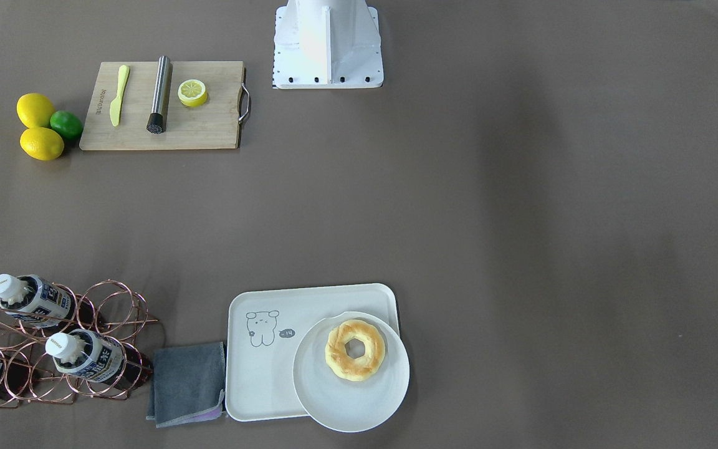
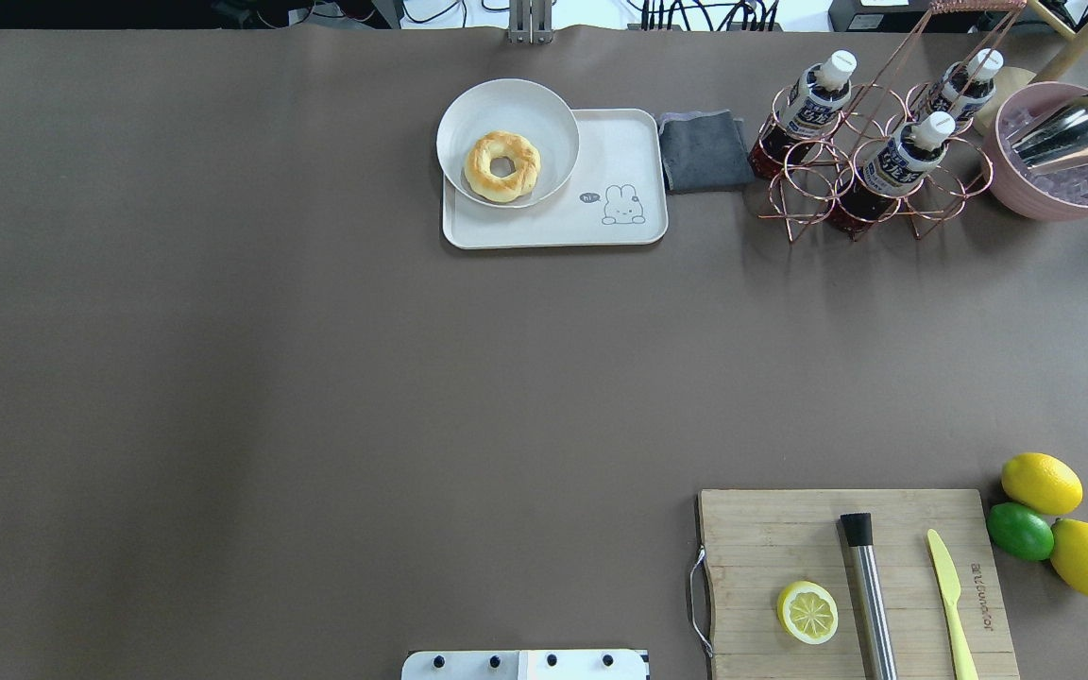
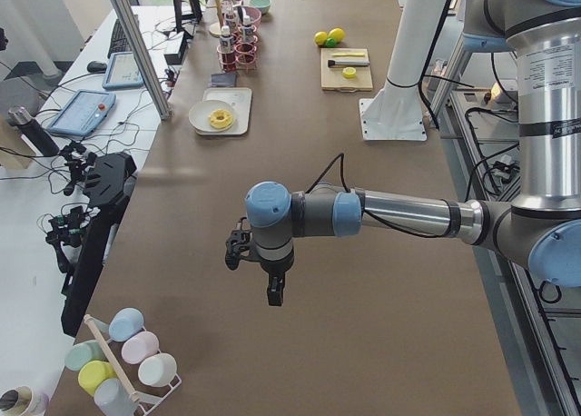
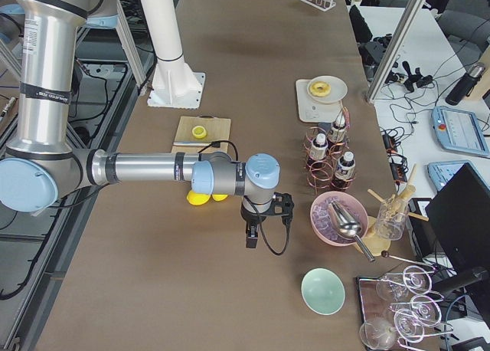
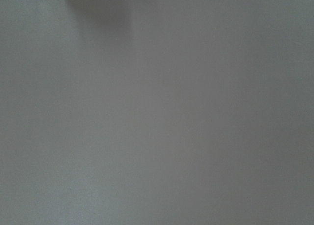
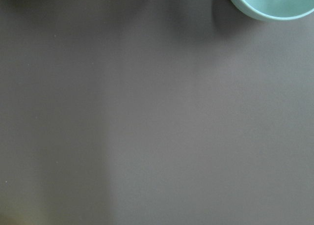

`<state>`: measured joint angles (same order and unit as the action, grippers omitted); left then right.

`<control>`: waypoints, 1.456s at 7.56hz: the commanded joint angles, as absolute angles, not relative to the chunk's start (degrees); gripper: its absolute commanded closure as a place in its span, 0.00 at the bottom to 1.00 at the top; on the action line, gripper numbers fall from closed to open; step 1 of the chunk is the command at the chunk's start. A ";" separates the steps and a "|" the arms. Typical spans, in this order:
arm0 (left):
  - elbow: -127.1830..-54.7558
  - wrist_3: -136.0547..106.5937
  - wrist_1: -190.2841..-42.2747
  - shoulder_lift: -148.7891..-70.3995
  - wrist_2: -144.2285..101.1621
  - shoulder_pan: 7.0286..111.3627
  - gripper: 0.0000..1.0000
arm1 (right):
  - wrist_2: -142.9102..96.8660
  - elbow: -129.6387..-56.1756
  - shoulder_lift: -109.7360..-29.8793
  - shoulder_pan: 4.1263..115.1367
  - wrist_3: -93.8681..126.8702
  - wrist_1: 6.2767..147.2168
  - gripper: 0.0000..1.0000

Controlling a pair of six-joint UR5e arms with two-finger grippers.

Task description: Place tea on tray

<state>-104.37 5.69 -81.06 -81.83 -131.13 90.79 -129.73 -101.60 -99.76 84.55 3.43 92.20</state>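
Three alike tea bottles (image 2: 813,104) with white caps and dark-blue-and-white labels lie tilted in a copper wire rack (image 2: 870,203) at the table's far right; they also show in the front-facing view (image 1: 88,355). The cream tray (image 2: 553,231) with its bear drawing sits left of the rack and carries a round white plate (image 2: 468,113) with a ring-shaped pastry (image 2: 502,166). My left gripper (image 3: 274,298) shows only in the exterior left view, above bare table far from the tray. My right gripper (image 4: 250,241) shows at the top edge of the exterior left view and in the exterior right view, beyond the rack. I cannot tell whether either is open or shut.
A grey cloth (image 2: 705,151) lies between tray and rack. A pink bowl (image 2: 1063,203) of ice with a metal scoop stands right of the rack. A wooden board (image 2: 761,538) holds a lemon half, muddler and knife, beside two lemons and a lime (image 2: 1020,531). A mint bowl (image 6: 270,4) is near my right gripper.
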 commanded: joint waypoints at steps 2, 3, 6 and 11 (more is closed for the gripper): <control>-104.94 5.71 -82.00 -81.83 -131.04 91.32 0.01 | -130.16 -101.60 -99.76 84.55 3.43 92.11 0.00; -104.94 5.71 -82.18 -81.91 -131.04 91.32 0.01 | -130.17 -101.60 -99.76 84.55 3.43 92.11 0.00; -104.68 5.71 -82.26 -82.00 -131.04 91.06 0.01 | -130.25 -101.69 -99.76 84.55 3.43 92.11 0.00; -103.37 5.62 -88.20 -83.67 -131.22 90.97 0.01 | -130.34 -101.43 -99.58 84.55 3.43 92.46 0.00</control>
